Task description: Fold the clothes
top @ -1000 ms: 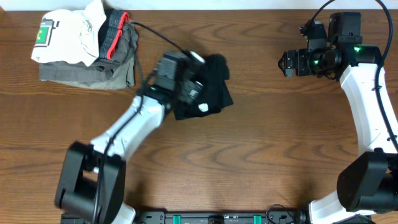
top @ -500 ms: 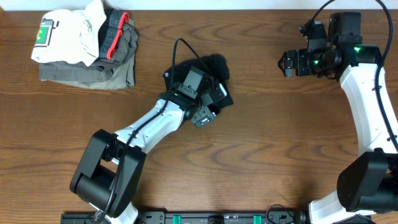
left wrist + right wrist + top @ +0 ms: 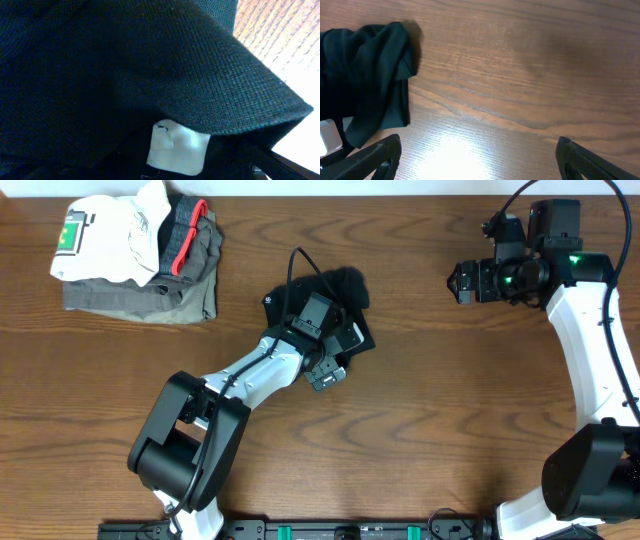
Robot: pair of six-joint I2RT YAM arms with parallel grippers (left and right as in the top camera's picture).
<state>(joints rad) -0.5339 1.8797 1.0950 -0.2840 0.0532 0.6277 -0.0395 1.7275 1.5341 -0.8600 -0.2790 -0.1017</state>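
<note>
Left gripper (image 3: 327,370) is on the near edge of the black garment (image 3: 345,285). Fabric and a white tag (image 3: 177,149) fill its wrist view, so its opening cannot be told. The garment lies bunched mid-desk (image 3: 430,420) with no clear long axis. Right gripper (image 3: 477,145), spread wide and empty, is well right of the garment. Folded pile (image 3: 140,265) lies far left of it.

Matt knitted black garment (image 3: 125,65), wood-grain table (image 3: 530,65)
</note>
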